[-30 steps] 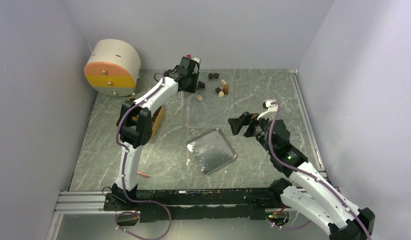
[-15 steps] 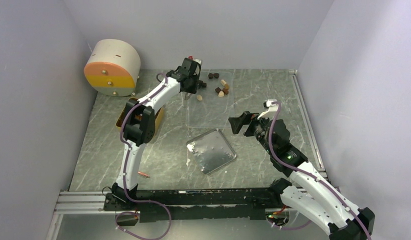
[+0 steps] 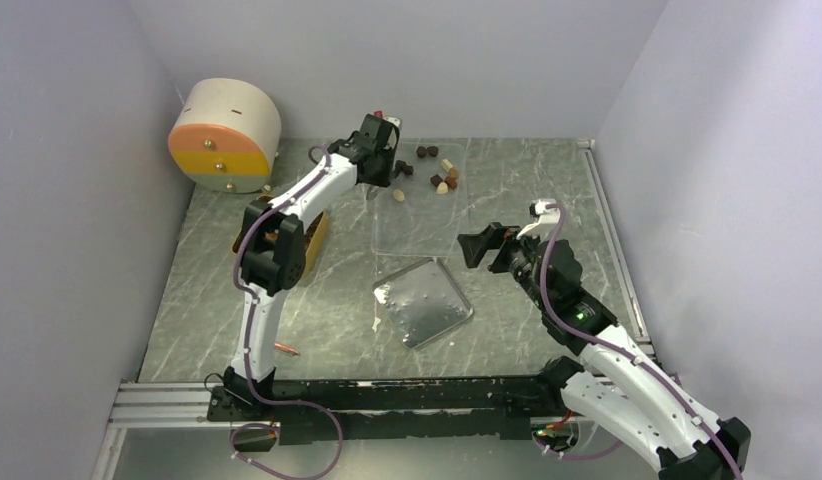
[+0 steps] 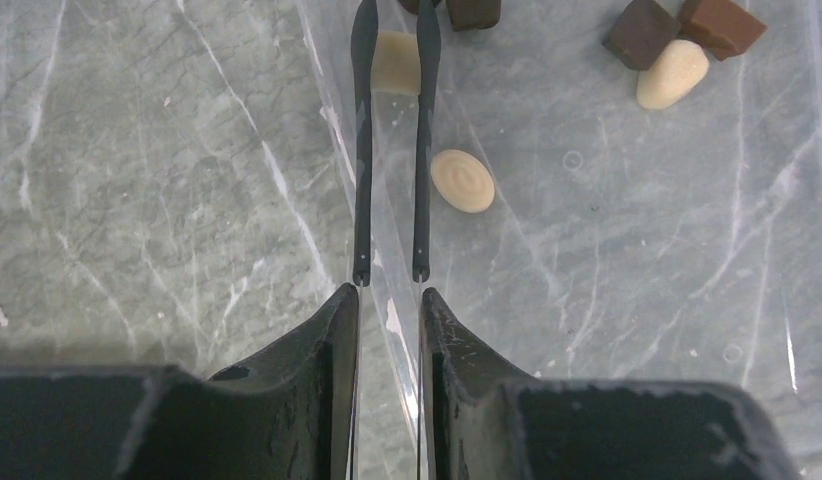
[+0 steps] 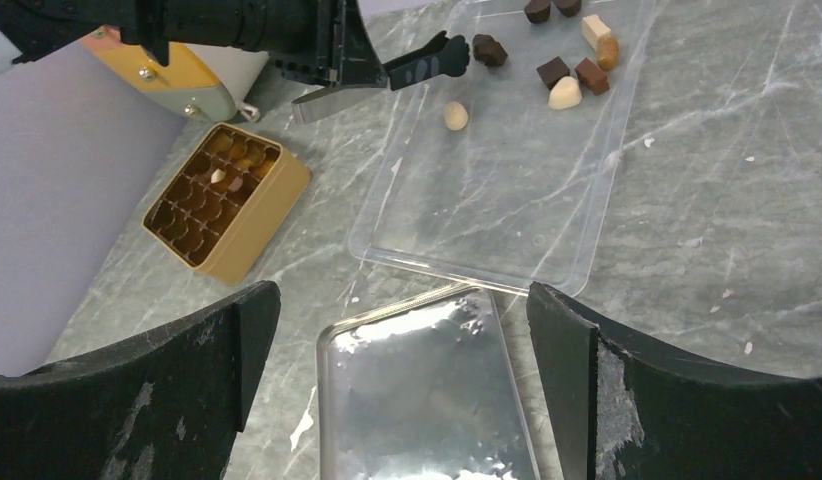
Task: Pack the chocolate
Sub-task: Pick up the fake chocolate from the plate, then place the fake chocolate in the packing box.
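Observation:
Several chocolate pieces (image 3: 444, 178), dark brown, mid brown and cream, lie at the far end of a clear plastic tray (image 3: 417, 228). My left gripper (image 3: 377, 160) is shut on black tongs (image 4: 363, 150), which reach over the tray's left rim. In the left wrist view (image 4: 389, 295), a cream piece (image 4: 395, 62) shows between the tong arms; I cannot tell if it is pinched. A cream oval (image 4: 463, 181) lies just right of the tongs. The tong tips (image 5: 437, 58) sit next to a dark piece (image 5: 489, 49). My right gripper (image 3: 477, 247) is open and empty above the tray's near edge (image 5: 402, 300).
A golden-tan compartment box (image 5: 227, 200) holding a few pieces stands left of the tray, partly behind the left arm (image 3: 315, 235). A shiny metal lid (image 3: 423, 302) lies near the middle. A round orange-and-yellow drawer unit (image 3: 225, 135) stands at the back left. A red-orange pen (image 3: 285, 349) lies at the front left.
My left gripper has closed further with the tongs at the tray's far left corner. The right arm has barely moved.

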### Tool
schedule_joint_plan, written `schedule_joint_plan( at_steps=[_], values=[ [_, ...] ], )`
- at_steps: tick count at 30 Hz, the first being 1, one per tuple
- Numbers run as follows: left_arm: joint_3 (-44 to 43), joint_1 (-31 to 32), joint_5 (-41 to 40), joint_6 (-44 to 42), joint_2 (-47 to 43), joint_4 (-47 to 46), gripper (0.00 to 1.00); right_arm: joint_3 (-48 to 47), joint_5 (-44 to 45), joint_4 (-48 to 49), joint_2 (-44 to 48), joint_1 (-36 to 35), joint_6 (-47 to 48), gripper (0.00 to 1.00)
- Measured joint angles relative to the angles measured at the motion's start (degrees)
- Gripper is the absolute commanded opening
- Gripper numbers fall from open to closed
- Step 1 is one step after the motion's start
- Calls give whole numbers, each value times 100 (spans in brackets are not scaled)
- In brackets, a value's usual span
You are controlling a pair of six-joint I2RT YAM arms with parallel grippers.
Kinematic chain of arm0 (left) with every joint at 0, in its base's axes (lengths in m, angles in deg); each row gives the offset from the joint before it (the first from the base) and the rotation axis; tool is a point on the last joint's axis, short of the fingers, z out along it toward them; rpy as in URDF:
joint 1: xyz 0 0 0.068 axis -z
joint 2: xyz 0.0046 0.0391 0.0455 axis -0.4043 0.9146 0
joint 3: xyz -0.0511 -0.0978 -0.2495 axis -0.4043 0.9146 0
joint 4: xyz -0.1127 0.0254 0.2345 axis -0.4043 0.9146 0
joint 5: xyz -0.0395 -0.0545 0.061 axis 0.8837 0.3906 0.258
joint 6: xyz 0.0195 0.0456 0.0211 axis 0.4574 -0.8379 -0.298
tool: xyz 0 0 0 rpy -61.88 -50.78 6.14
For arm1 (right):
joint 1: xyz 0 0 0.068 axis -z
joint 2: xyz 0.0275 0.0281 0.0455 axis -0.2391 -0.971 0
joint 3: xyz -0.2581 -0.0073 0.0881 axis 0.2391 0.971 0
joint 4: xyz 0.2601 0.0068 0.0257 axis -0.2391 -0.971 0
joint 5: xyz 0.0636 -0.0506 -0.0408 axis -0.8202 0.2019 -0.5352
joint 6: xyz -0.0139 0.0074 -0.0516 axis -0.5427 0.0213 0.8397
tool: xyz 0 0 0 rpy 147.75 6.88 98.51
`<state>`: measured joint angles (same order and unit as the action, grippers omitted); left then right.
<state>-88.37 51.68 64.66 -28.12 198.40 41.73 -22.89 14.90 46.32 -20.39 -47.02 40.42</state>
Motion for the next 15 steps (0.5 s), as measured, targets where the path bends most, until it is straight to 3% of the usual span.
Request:
schedule_joint_plan(
  at_steps=[15],
  values=[
    [481,0,-345,149,-1255,387,27,2,-24,0,136,0,-39,100]
  ],
)
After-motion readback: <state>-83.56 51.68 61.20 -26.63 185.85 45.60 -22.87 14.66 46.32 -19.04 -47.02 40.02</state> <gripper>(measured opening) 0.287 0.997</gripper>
